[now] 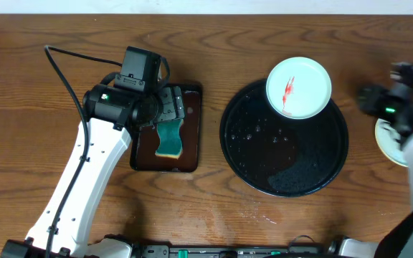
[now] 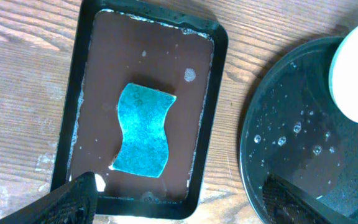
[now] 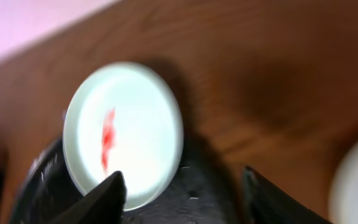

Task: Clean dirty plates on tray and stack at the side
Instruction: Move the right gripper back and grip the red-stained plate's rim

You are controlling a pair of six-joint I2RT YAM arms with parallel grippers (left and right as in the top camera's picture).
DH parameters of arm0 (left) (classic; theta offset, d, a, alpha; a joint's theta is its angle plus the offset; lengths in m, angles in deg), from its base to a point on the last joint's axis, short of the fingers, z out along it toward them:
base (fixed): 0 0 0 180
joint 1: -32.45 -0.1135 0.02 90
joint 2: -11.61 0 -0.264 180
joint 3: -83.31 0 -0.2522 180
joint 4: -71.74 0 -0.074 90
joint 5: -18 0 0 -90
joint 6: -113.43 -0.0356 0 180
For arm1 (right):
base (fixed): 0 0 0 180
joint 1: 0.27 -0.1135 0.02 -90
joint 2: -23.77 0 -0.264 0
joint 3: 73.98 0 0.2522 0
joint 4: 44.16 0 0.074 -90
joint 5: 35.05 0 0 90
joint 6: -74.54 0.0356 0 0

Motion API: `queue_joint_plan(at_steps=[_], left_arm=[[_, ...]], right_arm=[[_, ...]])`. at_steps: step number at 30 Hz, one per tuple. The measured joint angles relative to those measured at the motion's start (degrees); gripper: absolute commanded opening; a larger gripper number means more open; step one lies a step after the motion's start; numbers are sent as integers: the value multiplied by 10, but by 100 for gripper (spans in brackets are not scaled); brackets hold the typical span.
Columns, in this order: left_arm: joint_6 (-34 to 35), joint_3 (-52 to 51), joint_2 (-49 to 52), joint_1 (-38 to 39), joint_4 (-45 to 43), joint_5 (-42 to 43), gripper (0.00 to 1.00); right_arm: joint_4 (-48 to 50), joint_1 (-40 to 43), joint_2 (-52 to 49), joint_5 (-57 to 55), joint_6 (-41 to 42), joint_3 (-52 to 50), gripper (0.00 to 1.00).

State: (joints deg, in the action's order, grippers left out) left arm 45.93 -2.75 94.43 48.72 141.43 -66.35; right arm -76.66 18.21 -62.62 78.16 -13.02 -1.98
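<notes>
A pale-mint plate with a red sauce smear sits on the far rim of the wet black round tray. It also shows in the right wrist view, and the tray shows below it. Another pale plate lies on the wood at the right edge, partly hidden by the right arm. My right gripper is open and empty above the wood right of the tray. My left gripper is open and empty above the brown tray, near a teal sponge.
The dark-brown rectangular tray holds the sponge in wet residue, left of the black tray. A black cable runs along the left arm. A blurred white edge shows at the right of the right wrist view.
</notes>
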Motion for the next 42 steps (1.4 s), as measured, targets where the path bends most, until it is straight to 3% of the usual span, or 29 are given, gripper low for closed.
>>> queue_joint_plan(at_steps=[5, 12, 16, 17, 30, 36, 42], left_arm=[[0, 0, 0, 0, 0, 0, 85], [0, 0, 0, 0, 0, 0, 85], [0, 0, 0, 0, 0, 0, 85], [0, 0, 0, 0, 0, 0, 85], [0, 0, 0, 0, 0, 0, 85], [0, 0, 0, 0, 0, 0, 85], [0, 0, 0, 0, 0, 0, 85]], right_arm=[[67, -95, -78, -96, -59, 0, 59], [143, -100, -194, -145, -75, 0, 52], [151, -100, -218, -128, -77, 0, 7], [155, -100, -219, -127, -80, 1, 1], [82, -98, -169, -99, -16, 3, 1], [-29, -102, -99, -100, 34, 3, 1], [-179, -138, -92, -100, 69, 2, 1]])
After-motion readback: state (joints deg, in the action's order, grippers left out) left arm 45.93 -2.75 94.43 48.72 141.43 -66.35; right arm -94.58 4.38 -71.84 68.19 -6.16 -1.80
